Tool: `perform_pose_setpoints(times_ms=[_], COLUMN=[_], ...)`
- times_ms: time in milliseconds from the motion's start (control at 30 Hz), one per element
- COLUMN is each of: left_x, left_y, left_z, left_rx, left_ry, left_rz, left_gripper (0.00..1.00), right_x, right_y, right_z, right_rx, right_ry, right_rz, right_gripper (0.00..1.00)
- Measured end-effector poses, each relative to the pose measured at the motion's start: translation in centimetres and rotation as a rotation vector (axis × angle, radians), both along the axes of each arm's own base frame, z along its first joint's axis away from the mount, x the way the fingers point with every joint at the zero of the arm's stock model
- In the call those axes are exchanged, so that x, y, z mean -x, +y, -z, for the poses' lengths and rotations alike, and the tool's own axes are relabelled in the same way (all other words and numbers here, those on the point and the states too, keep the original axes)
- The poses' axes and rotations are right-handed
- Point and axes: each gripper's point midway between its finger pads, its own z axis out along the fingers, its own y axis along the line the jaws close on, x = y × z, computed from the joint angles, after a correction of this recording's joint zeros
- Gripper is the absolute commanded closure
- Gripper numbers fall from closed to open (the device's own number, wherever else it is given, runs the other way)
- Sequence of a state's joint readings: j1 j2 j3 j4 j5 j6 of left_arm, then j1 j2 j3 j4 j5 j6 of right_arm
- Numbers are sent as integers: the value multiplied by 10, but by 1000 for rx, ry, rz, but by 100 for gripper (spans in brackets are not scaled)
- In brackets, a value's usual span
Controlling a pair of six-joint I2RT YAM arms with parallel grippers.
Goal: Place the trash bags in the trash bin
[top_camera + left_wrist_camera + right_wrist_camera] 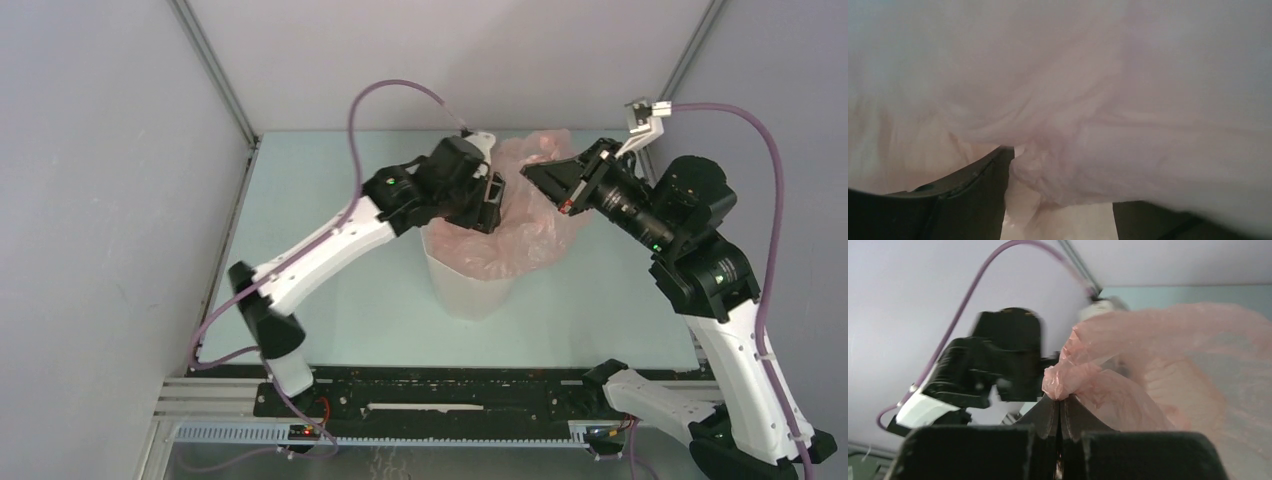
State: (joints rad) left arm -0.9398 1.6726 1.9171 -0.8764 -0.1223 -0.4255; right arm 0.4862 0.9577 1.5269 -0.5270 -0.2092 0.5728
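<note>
The pale-pink trash bag lies bunched over the mouth of the white faceted trash bin, billowing up at its far right side. My left gripper is over the bin's far rim, pushed into the bag. In the left wrist view its jaws stand wide apart with a fold of the bag between them, and film fills the view. My right gripper is at the bag's upper edge. In the right wrist view it is shut on a bunched bit of the bag.
The bin stands mid-table on the pale green tabletop. Grey walls with metal corner posts enclose the left, back and right. Purple cables arc above both arms. The left arm's wrist is close in front of my right gripper.
</note>
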Motion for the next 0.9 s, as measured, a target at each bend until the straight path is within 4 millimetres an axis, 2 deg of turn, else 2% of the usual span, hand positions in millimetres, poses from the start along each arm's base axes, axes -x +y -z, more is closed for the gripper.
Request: perform_pose_setpoints(times_ms=[67,133,167,267,333,467,567,667,800,900], left_x=[-5,-2,0,8,19,45,65,78,74,55], left_y=[-11,-11,-9,1,15,49,78,103,118,115], left_z=[31,48,52,43,28,-26,-73,-104,-123,-121], left_rx=[-65,-105,-120,-103,-76,51,175,257,317,334], left_ry=[57,101,115,105,89,0,-97,-172,-220,-198], left_rz=[8,18,21,22,18,27,29,4,-49,-104], left_gripper=[30,24,20,12,8,1,0,0,0,0], right_x=[2,3,3,4,6,9,10,10,13,18], right_y=[9,14,16,18,18,18,22,29,36,39], right_z=[8,20,25,30,29,28,32,37,41,39], right_rx=[12,26,32,39,41,50,62,73,76,71], right_ry=[19,47,60,70,64,52,56,69,82,79], right_rz=[-57,-84,-92,-111,-115,-128,-161,-199,-251,-277], right_gripper=[100,100,100,100,100,100,100,100,100,100])
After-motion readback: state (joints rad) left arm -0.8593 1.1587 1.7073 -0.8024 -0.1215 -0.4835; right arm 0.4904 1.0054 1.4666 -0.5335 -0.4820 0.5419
